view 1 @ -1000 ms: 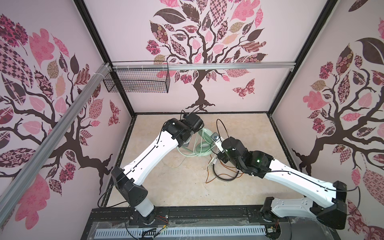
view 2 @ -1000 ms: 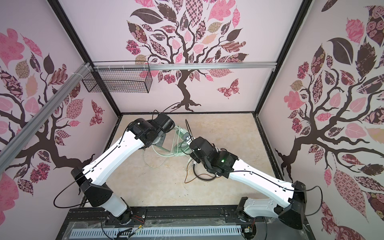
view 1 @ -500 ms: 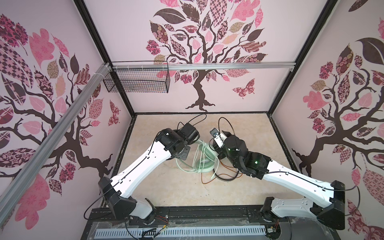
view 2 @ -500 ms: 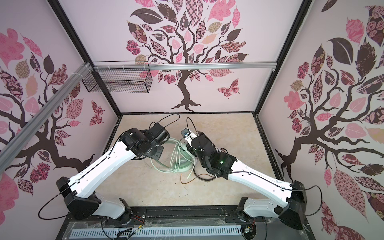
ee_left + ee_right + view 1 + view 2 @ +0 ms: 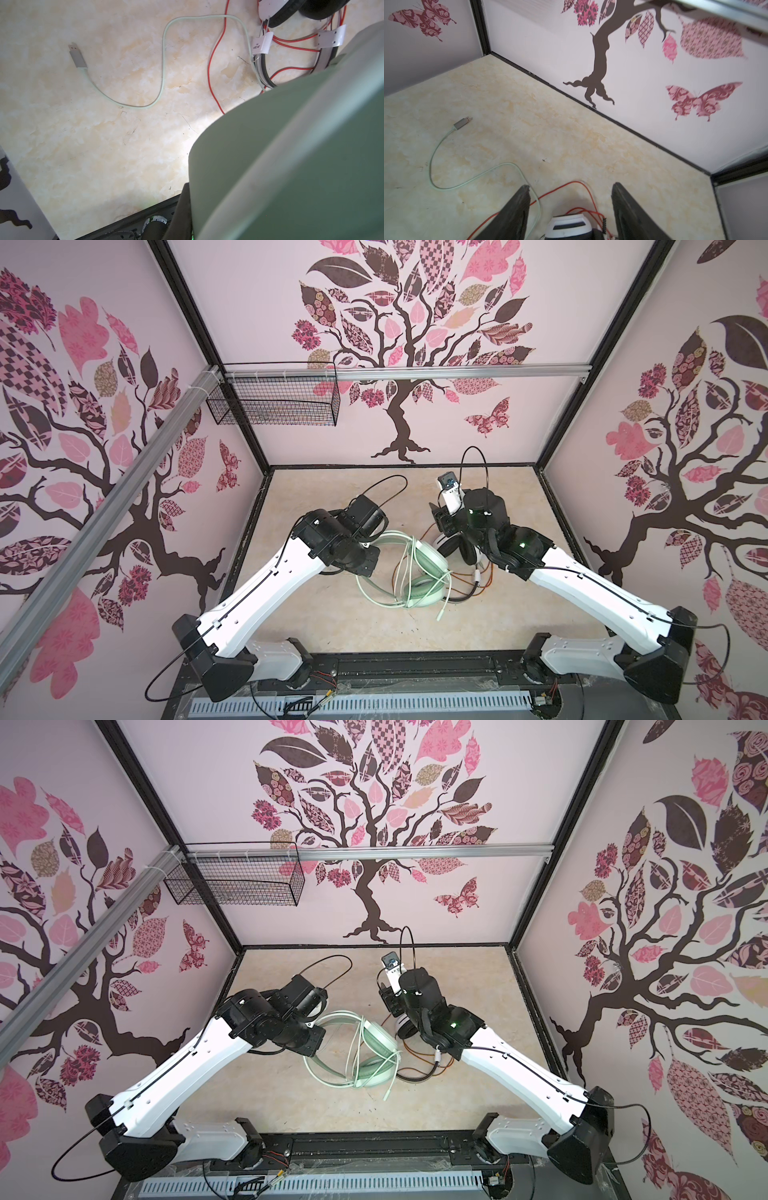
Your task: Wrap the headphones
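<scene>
Middle of both top views is pretty clogged by the mint-green headphones (image 5: 430, 562), the striped pair (image 5: 451, 551) and its orange-red cord (image 5: 491, 577), but the table (image 5: 332, 626) is wide open along the lower strip and upper left.

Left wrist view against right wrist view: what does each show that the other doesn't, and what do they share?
Only the left wrist view: the mint-green over-ear headphones, blurred and filling the foreground, and the other pair's grey striped headband. Only the right wrist view: the right gripper, fingers apart, and the pink butterfly decals on the wall. Both: the pale green cord ending in a grey USB plug, the orange-red cord, a white-and-black earcup, the marbled beige tabletop.
</scene>
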Controlling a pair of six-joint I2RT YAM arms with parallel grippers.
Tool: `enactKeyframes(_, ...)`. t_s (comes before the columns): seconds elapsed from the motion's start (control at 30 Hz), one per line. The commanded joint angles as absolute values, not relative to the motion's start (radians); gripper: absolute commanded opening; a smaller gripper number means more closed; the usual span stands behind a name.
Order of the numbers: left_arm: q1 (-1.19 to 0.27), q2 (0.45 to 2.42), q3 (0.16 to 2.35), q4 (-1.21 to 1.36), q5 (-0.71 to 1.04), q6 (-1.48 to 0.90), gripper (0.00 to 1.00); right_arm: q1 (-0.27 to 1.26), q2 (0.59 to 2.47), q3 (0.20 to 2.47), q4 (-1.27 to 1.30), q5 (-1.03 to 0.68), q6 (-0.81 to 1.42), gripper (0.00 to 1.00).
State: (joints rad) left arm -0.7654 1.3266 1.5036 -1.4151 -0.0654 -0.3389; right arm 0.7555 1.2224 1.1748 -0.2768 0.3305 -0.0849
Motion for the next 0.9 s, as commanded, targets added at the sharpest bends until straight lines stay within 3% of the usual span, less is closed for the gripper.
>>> enactKeyframes(0.0, -0.765, 1.302, 1.494, -1.353, 0.027, -0.348, 0.0, 0.667, 1.146, 1.127, -0.424, 0.133, 0.13, 0.68)
enactKeyframes(0.07, -0.764, 1.298, 1.493, -1.343, 0.075, -0.347, 0.0, 0.604, 1.054, 1.028, -0.411, 0.024, 0.192, 0.69)
enactKeyframes(0.33, -0.675, 1.265, 1.502, -1.316, 0.301, -0.341, 0.0, 0.564, 0.797, 0.788, -0.479, 0.005, 0.319, 0.7)
enactKeyframes(0.43, -0.628, 1.242, 1.508, -1.322, 0.342, -0.335, 0.0, 0.563, 0.725, 0.694, -0.445, -0.077, 0.352, 0.7)
enactKeyframes(0.7, -0.612, 1.211, 1.557, -1.339, 0.404, -0.351, 0.0, 0.566, 0.685, 0.448, -0.042, -0.51, 0.447, 0.69)
enactKeyframes(0.87, -0.612, 1.207, 1.576, -1.35, 0.405, -0.359, 0.0, 0.613, 0.702, 0.355, 0.215, -0.526, 0.461, 0.71)
